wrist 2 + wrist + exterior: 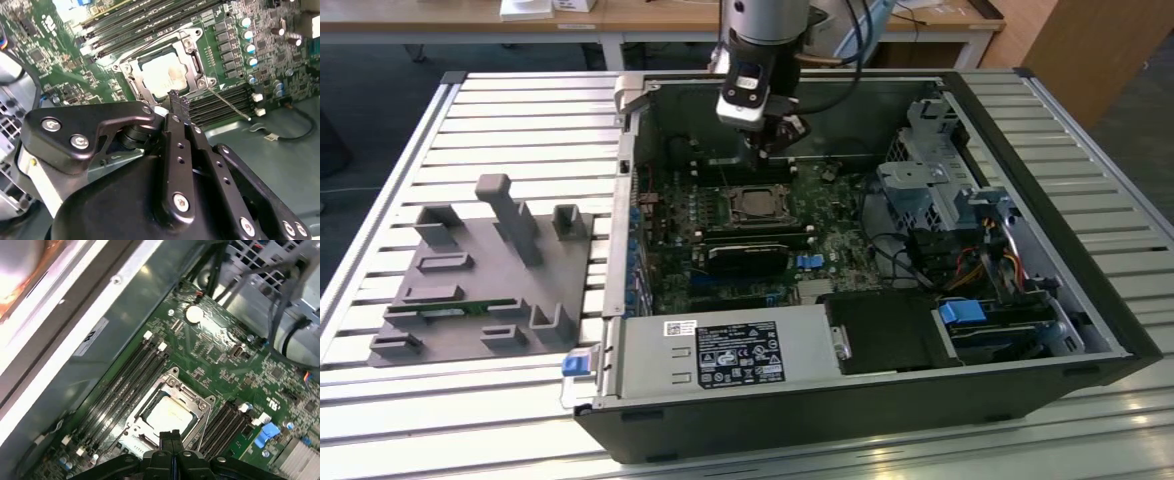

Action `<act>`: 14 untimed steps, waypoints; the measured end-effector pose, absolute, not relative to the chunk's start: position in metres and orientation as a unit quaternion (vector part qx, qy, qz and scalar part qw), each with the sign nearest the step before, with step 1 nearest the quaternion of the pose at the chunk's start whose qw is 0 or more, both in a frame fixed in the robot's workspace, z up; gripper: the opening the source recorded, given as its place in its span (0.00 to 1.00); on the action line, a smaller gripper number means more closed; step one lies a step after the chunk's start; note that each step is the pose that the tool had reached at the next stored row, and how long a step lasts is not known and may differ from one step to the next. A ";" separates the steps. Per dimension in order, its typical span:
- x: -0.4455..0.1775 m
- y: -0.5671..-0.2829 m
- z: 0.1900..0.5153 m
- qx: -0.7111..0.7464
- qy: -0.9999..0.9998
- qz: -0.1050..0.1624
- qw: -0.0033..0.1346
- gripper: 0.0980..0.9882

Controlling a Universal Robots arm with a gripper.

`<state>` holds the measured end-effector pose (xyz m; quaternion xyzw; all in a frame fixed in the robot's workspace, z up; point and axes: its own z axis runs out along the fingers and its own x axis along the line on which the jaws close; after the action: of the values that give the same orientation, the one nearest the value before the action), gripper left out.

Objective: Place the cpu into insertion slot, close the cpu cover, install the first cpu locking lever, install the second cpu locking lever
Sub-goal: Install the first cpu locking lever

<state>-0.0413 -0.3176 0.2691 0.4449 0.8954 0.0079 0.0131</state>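
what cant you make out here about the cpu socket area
1. First wrist view: the near edge of the square black insertion slot with silver rim is hidden behind the black gripper.
2. Second wrist view: whether the thin silver lever is hooked down cannot be told; its tip is too small.
3. Exterior view: the flat silver-grey square cpu is too small to tell whether it sits flat.

Slatted metal table (387,150). Open black computer case (854,420), on the table toward the exterior view's right edge. Grey moulded holder (467,300), toward the opposite edge, just beside the case.
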 end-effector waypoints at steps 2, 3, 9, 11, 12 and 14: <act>-0.041 -0.318 0.269 0.434 0.901 0.008 0.013 0.01; -0.041 -0.318 0.269 0.430 0.903 0.008 0.013 0.01; -0.041 -0.318 0.269 0.416 0.909 0.008 0.013 0.01; -0.041 -0.318 0.269 0.412 0.911 0.008 0.013 0.01; -0.041 -0.318 0.269 0.410 0.912 0.008 0.013 0.01; -0.041 -0.318 0.269 0.405 0.914 0.009 0.013 0.01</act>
<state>-0.0413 -0.3176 0.2691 0.4049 0.9142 0.0085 0.0127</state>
